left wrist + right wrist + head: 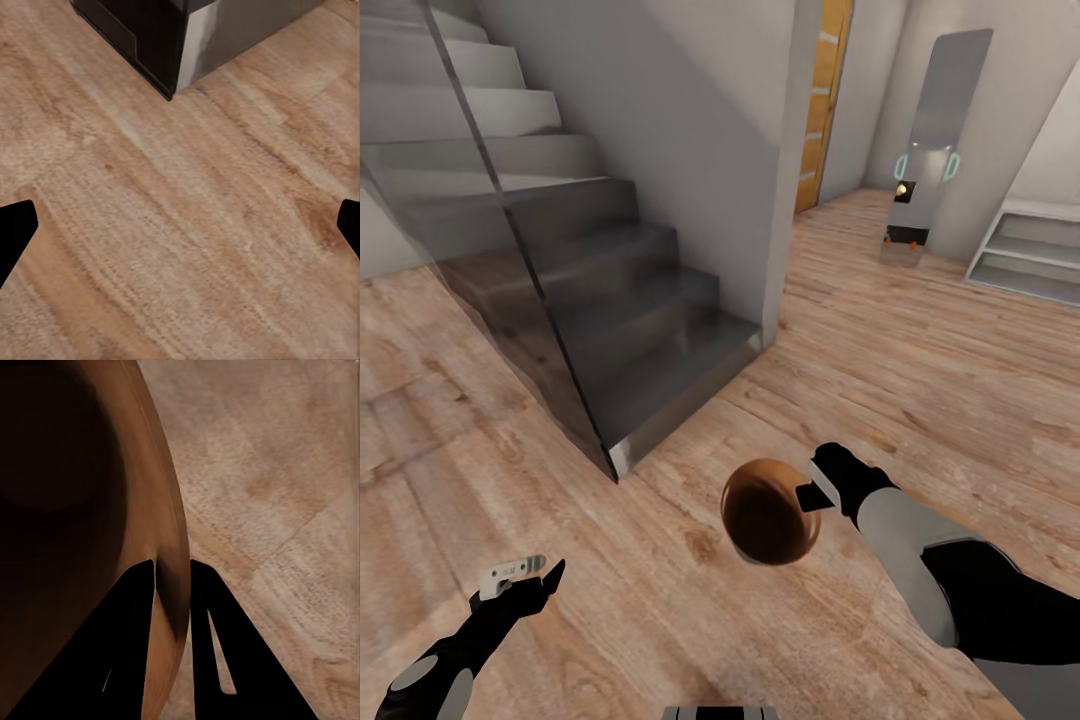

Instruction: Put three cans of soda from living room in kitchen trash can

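A: Wood planks are running everywhere under the robot: the floor point(920, 360) is the biggest thing here, with the dark staircase point(610, 330) rising ahead of the left gripper and a grey wall point(690, 150) beyond it. Where is the tash can?

B: The tash can point(770, 510) is hanging just beside the right gripper point(812, 494), toward the robot's left, its copper-brown inside facing up at the head camera. In the right wrist view the two fingers point(135, 645) are straddling the bin's rim point(171, 577), one inside the wall and one outside, so the gripper is pinching the tash can by its edge.

A: And the other arm?

B: The left gripper point(525, 578) is hovering low over bare floor, holding nothing; in the left wrist view its fingertips point(15, 232) are sitting at opposite edges, spread wide, with the stair's corner point(176, 82) ahead of them.

A: How are the arms posed?

B: The right forearm is reaching forward and inward, bent at the elbow, carrying the bin out in front of the trunk. The left arm is stretching forward and low, at the robot's left.

A: What is the step calling for?

B: Likely carrying the bin while driving. A rim pinch is a thin hold, so the bin could swing or slip; steady turns and a level wrist would help. No soda cans are showing.
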You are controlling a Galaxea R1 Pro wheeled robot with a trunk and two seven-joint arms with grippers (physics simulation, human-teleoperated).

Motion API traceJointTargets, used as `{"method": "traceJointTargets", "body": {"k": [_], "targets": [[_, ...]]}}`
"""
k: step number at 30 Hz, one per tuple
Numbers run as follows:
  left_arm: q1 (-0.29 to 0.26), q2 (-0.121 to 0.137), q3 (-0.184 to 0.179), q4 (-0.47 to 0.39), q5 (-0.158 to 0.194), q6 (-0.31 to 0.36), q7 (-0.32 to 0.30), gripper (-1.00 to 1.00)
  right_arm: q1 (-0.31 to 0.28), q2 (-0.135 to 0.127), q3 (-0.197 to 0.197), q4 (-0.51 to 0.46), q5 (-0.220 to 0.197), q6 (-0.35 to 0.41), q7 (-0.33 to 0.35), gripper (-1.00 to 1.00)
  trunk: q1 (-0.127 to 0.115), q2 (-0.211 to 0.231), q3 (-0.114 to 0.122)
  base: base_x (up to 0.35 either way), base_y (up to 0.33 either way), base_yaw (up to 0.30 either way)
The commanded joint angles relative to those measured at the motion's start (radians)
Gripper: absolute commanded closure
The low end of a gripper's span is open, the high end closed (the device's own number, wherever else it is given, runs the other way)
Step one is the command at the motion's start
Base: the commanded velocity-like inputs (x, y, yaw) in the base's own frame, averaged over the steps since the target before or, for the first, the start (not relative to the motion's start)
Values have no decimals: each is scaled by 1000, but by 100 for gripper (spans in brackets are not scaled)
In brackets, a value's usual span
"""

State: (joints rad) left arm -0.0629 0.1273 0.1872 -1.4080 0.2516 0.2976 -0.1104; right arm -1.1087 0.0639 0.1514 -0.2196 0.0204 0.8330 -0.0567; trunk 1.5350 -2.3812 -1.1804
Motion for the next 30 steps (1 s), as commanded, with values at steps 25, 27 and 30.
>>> {"method": "traceJointTargets", "body": {"k": [25, 27, 30], "targets": [[0, 0, 0, 1, 0, 1, 0, -100, 27, -14, -5, -2, -13, -56, 9, 100, -96, 175, 78, 0, 0, 0], [0, 0, 0, 1, 0, 1, 0, -100, 27, -15, -4, -2, -13, -56, 9, 100, -104, 189, 85, 0, 0, 0], [0, 0, 0, 1, 0, 1, 0, -100, 27, -17, -4, -2, -13, -57, 9, 100, -115, 210, 94, 0, 0, 0]]}}
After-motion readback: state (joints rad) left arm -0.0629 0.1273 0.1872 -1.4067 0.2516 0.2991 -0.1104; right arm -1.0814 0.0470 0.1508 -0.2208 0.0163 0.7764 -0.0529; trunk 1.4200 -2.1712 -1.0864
